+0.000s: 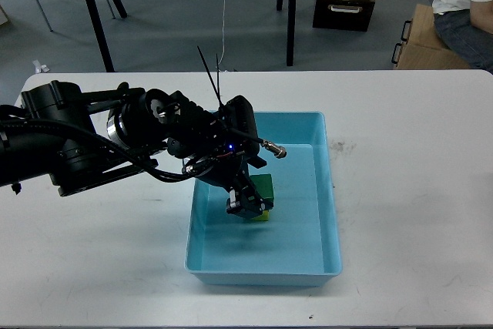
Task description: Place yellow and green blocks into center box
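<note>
Left hand (245,204) touches green block (263,187) in tray (323,190).

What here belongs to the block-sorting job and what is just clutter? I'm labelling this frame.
Job:
- small dark green cube
- small bright yellow cube
- large light-blue plastic tray
- left gripper

Lying about:
- black drawer box on the floor
- brown cardboard box
- black stand legs

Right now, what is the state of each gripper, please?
Left gripper: down in the tray at the green block and yellow block; jaws cannot be told.
Right gripper: not in view.
</note>
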Tool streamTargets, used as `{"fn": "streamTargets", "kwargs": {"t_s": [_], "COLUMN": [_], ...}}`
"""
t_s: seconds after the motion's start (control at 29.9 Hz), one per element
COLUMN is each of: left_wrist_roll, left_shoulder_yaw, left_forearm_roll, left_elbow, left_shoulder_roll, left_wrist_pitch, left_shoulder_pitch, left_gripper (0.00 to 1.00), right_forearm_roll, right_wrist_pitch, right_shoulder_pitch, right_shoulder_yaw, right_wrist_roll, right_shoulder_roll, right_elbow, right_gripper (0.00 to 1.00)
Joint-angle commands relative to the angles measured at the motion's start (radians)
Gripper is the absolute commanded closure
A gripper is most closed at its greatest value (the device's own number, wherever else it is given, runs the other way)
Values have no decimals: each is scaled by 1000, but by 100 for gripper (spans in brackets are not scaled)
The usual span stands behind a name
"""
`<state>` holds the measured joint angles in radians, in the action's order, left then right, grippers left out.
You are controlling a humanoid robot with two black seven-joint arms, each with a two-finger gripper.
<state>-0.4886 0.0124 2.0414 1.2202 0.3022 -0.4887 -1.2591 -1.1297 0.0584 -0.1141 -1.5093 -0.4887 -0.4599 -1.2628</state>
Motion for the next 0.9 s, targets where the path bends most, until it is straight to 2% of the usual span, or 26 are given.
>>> {"fn": "streamTargets", "kwargs": {"t_s": [0.0, 0.1, 0.2, 0.33, 0.5, 0.64, 0.77, 0.84, 0.87], "left_wrist_roll": [0, 0, 0, 0, 0, 0, 0, 0, 22], "left_shoulder_yaw": [60, 164, 372, 676, 1006, 1172, 1245, 1246, 1244], "left_forearm_roll": [-98, -165, -194, -194, -259, -452, -699, -870, -953], "left_elbow": [33, 22, -2, -16, -5, -1, -1, 1, 1], "left_shoulder_roll": [40, 46, 48, 48, 40, 32, 34, 35, 35], "left_wrist_pitch": [0, 0, 0, 0, 0, 0, 0, 0, 0], "left_shoulder_pitch": [0, 16, 76, 246, 492, 693, 835, 886, 905], "left_gripper": [0, 0, 0, 0, 0, 0, 0, 0, 0], "right_forearm_roll": [-1, 2, 25, 152, 485, 735, 934, 1068, 1125], "right_wrist_pitch": [-3, -12, -18, -54, -188, -294, -333, -336, -338], "right_shoulder_pitch": [16, 56, 106, 207, 332, 366, 358, 352, 349], "right_shoulder_yaw": [18, 70, 107, 145, 193, 193, 193, 198, 199], "right_wrist_roll": [0, 0, 0, 0, 0, 25, 58, 96, 120], "right_shoulder_roll": [1, 1, 1, 23, 46, 46, 50, 53, 55], "right_elbow": [-3, -27, -89, -101, -99, -101, -101, -99, -99], "right_gripper": [1, 1, 1, 1, 1, 1, 1, 1, 1]}}
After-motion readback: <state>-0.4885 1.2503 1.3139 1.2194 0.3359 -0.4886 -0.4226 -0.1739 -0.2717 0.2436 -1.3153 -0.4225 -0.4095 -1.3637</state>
